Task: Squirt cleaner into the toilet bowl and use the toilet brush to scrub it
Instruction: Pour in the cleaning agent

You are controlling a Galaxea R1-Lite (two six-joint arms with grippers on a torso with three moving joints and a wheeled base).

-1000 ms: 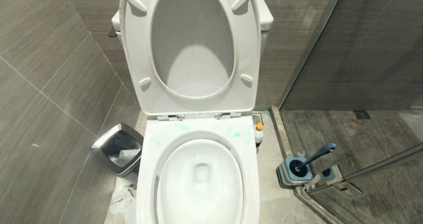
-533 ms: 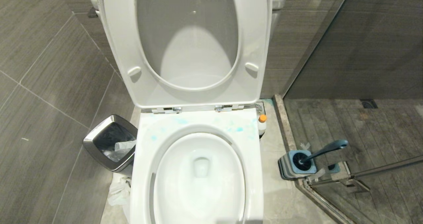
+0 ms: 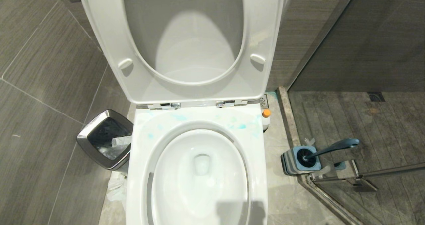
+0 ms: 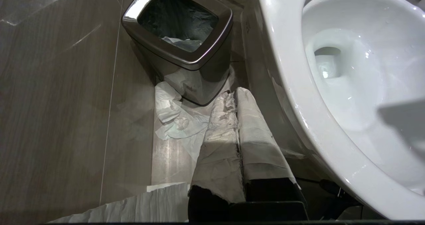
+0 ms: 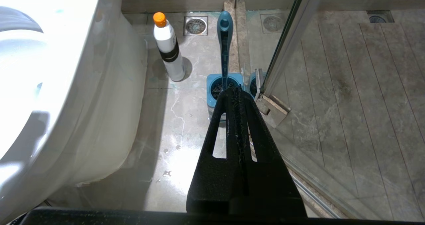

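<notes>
At frame centre of the head view, the toilet bowl stands open, seat raised. Right of it sit the cleaner and, at mid-right, the toilet brush in its base. Both the left gripper and right gripper are pressed together, empty. Spread the right gripper's fingers before approaching the cleaner; grasp it at the label band, upright.

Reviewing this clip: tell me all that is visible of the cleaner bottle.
The cleaner is a small white plastic bottle with an orange cap and a dark label band. It stands upright and capped on the floor, beside the toilet bowl near the back wall, apart from the toilet brush. No gripper touches it.
</notes>
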